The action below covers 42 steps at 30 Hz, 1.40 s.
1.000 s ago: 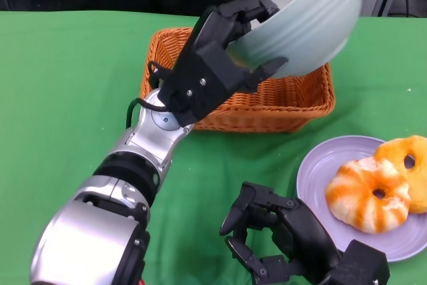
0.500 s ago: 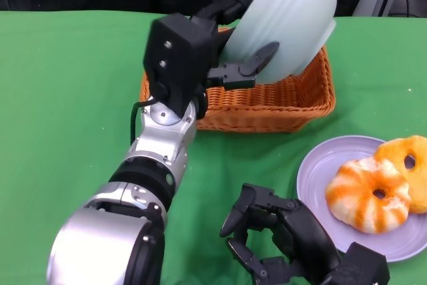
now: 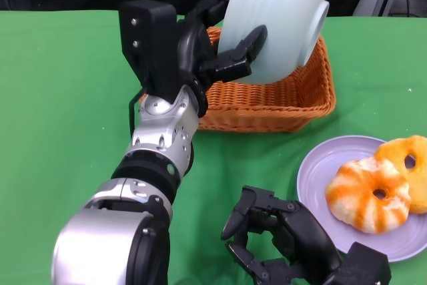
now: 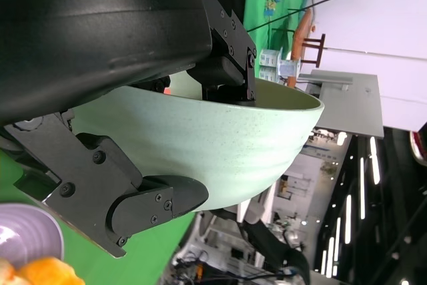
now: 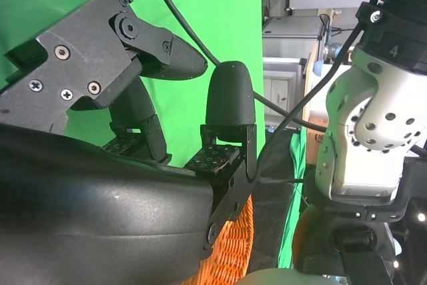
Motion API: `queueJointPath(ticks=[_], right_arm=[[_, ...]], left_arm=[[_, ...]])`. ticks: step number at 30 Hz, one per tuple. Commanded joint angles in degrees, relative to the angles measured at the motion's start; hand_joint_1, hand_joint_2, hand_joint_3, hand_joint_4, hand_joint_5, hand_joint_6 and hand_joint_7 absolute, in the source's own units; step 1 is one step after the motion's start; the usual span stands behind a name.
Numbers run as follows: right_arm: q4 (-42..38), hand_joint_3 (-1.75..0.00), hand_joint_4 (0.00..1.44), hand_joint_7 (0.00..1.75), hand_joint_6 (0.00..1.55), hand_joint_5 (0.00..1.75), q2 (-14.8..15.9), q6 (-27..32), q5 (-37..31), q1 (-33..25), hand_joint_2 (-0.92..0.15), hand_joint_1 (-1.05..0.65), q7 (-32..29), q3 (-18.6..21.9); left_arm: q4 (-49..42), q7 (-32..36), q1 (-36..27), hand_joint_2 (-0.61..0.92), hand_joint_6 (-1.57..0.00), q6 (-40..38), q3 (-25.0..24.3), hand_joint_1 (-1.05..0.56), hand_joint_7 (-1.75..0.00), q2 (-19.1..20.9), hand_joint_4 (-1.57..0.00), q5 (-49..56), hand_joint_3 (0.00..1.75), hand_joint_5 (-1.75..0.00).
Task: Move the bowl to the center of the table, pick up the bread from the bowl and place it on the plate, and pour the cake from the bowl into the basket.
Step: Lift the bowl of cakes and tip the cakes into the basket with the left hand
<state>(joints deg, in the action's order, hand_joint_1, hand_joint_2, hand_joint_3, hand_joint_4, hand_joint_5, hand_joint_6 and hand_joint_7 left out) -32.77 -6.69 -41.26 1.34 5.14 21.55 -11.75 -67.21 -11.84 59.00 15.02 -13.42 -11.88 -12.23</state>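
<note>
Above the basket (image 3: 267,91), the left robot hand (image 3: 213,58) grips the pale green bowl (image 3: 277,21) by its rim, with fingers inside and a thumb across the ribbed outer wall. Over the last second the bowl has swung from a slant to nearly on its side, mouth turned left toward the left arm, but the pour does not look done yet; the cake itself cannot be seen from any view. Two orange-and-white ring breads (image 3: 367,195) already lie on the purple plate (image 3: 317,178) at the right. Low beside that plate, the right robot hand (image 3: 280,238) hovers with fingers curled on nothing above the green table (image 3: 60,98).
</note>
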Motion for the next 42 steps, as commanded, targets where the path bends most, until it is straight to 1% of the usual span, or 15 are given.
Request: queueJointPath(ticks=[1,6,8,12,15,17,19,23,27,30,33,39,42], right_arm=[[-0.5,-0.98,0.7,1.43,0.63,1.72,0.0,-0.8,0.9,0.6,-0.5,-0.28,0.1,0.4],[-0.7,-0.97,0.7,1.43,0.63,1.72,0.2,-1.1,0.3,0.9,-0.5,-0.3,-0.3,0.4],[-0.8,-0.98,0.7,1.43,0.63,1.72,0.2,-1.2,0.5,1.0,-0.5,-0.27,-0.1,0.4],[-0.3,-0.99,0.7,1.43,0.63,1.72,0.3,-1.1,-0.2,0.7,-0.49,-0.28,-0.7,0.3],[0.1,-1.0,0.71,1.44,0.64,1.71,0.2,-2.4,-1.0,0.2,-0.48,-0.27,-1.7,0.2],[-0.1,-1.01,0.72,1.44,0.64,1.7,0.2,-3.2,-1.1,0.2,-0.48,-0.25,-2.0,0.2],[1.1,-1.02,0.72,1.45,0.63,1.71,0.3,-1.8,-0.5,-0.3,-0.48,-0.26,-1.4,-0.2],[3.6,-1.01,0.7,1.45,0.62,1.72,0.7,-0.1,1.3,-1.4,-0.49,-0.26,0.5,-0.7],[5.2,-0.99,0.7,1.44,0.62,1.73,1.0,1.3,1.2,-2.2,-0.5,-0.28,0.5,-0.9],[6.2,-1.0,0.7,1.45,0.63,1.73,1.1,2.1,1.8,-2.7,-0.49,-0.26,1.0,-1.0],[6.8,-1.01,0.7,1.44,0.63,1.72,1.3,2.5,1.6,-2.9,-0.49,-0.29,1.0,-1.0],[7.6,-1.02,0.71,1.42,0.63,1.71,1.7,2.6,0.4,-3.4,-0.49,-0.28,0.1,-1.1],[7.6,-1.02,0.71,1.42,0.63,1.71,1.8,2.8,1.0,-3.5,-0.49,-0.28,0.4,-1.2]], left_arm=[[1.5,-2.1,2.9,0.5,-0.77,-1.4,-1.1,-0.08,-1.48,0.3,-0.82,-1.9,1.23,-1.62],[1.7,-4.6,3.4,0.53,-0.82,-4.5,-2.3,-0.08,-1.46,0.6,-0.85,-3.8,1.21,-1.58],[1.9,-5.2,3.6,0.54,-0.84,-5.8,-2.9,-0.07,-1.44,0.6,-0.86,-4.5,1.2,-1.57],[2.9,-5.6,3.9,0.53,-0.88,-8.3,-3.7,-0.06,-1.39,0.4,-0.89,-6.0,1.2,-1.53],[4.0,-5.6,4.0,0.51,-0.85,-9.5,-3.8,-0.05,-1.39,0.2,-0.86,-6.5,1.22,-1.53],[4.5,-5.5,3.9,0.48,-0.84,-9.9,-3.7,-0.04,-1.4,0.2,-0.85,-6.7,1.27,-1.54],[5.3,-5.4,4.1,0.47,-0.83,-11.0,-3.8,-0.04,-1.4,0.1,-0.85,-7.2,1.28,-1.54],[6.9,-4.9,4.2,0.59,-0.82,-13.1,-3.9,-0.06,-1.45,-0.2,-0.82,-8.1,1.17,-1.59],[8.1,-4.9,4.2,0.63,-0.81,-15.5,-4.3,-0.06,-1.46,-0.4,-0.81,-9.3,1.11,-1.61],[8.8,-5.1,4.0,0.6,-0.78,-17.0,-4.5,-0.06,-1.48,-0.6,-0.78,-10.3,1.14,-1.6],[9.2,-4.7,3.9,0.6,-0.78,-18.2,-5.1,-0.06,-1.5,-1.0,-0.78,-11.0,1.14,-1.62],[9.3,-4.7,4.0,0.63,-0.76,-20.8,-6.5,-0.08,-1.55,-1.2,-0.78,-13.1,1.12,-1.69],[9.3,-4.4,4.1,0.65,-0.76,-22.1,-7.3,-0.09,-1.56,-1.3,-0.78,-14.1,1.1,-1.7]])
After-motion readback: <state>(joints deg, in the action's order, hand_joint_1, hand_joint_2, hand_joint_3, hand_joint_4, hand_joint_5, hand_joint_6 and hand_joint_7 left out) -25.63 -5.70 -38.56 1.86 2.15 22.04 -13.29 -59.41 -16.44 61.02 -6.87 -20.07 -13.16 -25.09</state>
